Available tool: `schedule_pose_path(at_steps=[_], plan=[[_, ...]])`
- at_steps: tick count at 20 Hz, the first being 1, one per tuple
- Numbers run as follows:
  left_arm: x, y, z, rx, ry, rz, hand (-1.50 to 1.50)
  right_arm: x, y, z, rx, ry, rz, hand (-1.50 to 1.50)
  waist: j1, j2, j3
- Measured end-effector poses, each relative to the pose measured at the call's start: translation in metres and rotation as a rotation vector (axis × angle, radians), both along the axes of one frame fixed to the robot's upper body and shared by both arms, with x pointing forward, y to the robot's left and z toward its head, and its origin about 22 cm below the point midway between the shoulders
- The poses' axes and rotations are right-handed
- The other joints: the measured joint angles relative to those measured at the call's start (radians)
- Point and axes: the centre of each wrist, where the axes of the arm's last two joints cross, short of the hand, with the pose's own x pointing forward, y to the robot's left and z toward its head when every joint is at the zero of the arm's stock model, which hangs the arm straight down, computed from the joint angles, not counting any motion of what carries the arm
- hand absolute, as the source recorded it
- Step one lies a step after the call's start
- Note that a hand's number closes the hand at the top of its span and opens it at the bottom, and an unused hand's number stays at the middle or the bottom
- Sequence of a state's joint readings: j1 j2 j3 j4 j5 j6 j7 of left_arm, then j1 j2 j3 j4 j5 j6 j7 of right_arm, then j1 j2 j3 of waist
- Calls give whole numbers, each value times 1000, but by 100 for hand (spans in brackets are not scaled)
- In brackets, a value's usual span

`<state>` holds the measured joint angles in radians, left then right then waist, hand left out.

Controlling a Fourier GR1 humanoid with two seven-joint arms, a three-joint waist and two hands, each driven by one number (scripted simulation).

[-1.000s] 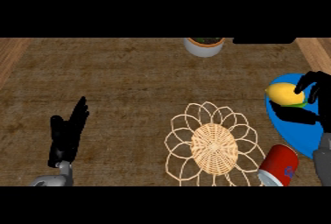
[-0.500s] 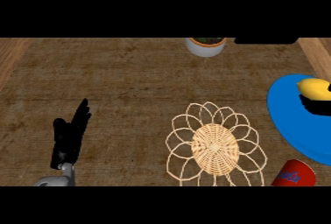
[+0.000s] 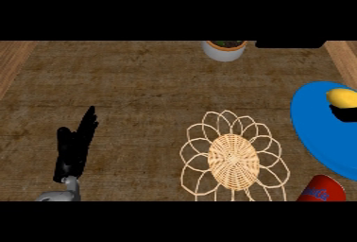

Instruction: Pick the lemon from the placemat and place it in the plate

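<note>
Head view, read from left to right. The left hand (image 3: 73, 150) stood at the lower left of the brown wooden table, fingers straight and pointing up, holding nothing and at rest. A white pot (image 3: 225, 52) with a plant stood at the far edge, near the middle. Nearer the viewer lay the flower-shaped wicker placemat (image 3: 233, 160), with nothing on it.

At the right edge lay the blue plate (image 3: 317, 137), partly cut off by the frame. The lemon (image 3: 342, 97) showed at the plate's upper part, near its far rim. It too was clipped by the frame, so its long axis could not be read. Just below it, touching it, was a dark shape, part of the right hand (image 3: 345, 113). Whether that hand was open or closed could not be told. A red can (image 3: 322, 191) showed at the lower right, just beside the plate's near rim.

The governing relation: the lemon was well apart from the left hand, to its right and across the placemat, and right by the right hand. Any remaining move would therefore fall to the right hand. Whether the lemon was still to be lowered and released on the plate could not be told.
</note>
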<state>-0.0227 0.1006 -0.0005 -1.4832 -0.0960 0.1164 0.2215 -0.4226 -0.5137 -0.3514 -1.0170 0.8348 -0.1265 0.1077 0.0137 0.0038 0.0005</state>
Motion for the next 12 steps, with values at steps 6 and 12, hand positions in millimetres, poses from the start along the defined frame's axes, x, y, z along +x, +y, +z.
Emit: schedule_pose_path(at_steps=[6, 12], plan=[[2, -1, -2, -5, -3, -6, 0, -2, -31, -21, 100, 191, 40, -150, 5, 2, 1], [4, -6, 0, -4, -2, -1, 0, -8, -51, -35, 168, 287, 124, -150, 2, 1, 1]])
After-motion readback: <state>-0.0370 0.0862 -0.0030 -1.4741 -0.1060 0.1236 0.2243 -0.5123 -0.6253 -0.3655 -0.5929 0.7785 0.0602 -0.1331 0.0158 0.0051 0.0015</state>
